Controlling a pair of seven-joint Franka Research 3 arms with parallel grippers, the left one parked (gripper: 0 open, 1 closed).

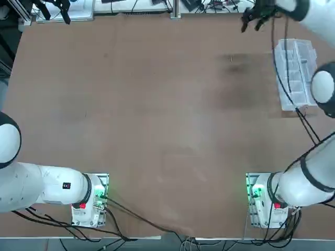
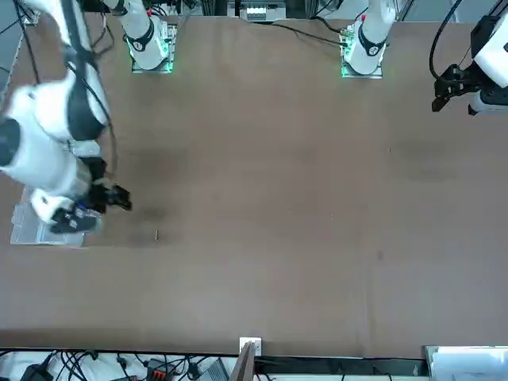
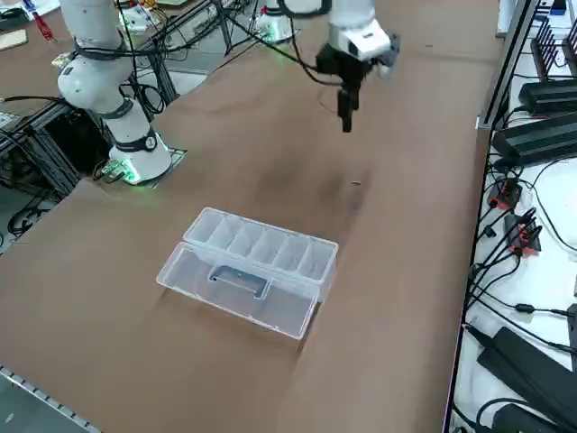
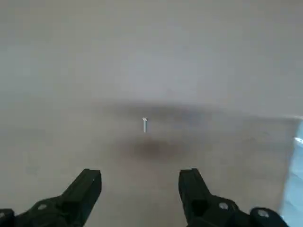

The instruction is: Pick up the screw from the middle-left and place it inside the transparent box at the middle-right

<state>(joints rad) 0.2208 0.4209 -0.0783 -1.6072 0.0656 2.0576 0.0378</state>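
The screw (image 1: 231, 58) is a tiny thin sliver lying on the brown table, left of the transparent box (image 1: 296, 73). The side view shows the screw (image 3: 356, 183) beyond the box (image 3: 252, 266), which is a long clear organizer with a row of small compartments and its lid folded open. My right gripper (image 1: 250, 25) hangs above the table near the far edge, apart from the screw. In the wrist view the gripper (image 4: 142, 184) is open and empty, and the screw (image 4: 145, 124) lies upright between the lines of its two fingers, some way ahead.
Cables and black equipment (image 3: 532, 135) crowd the strip beyond the table's far edge. A faint dark smudge (image 1: 238, 68) marks the table beside the screw. In the front view my arm (image 2: 48, 151) covers most of the box.
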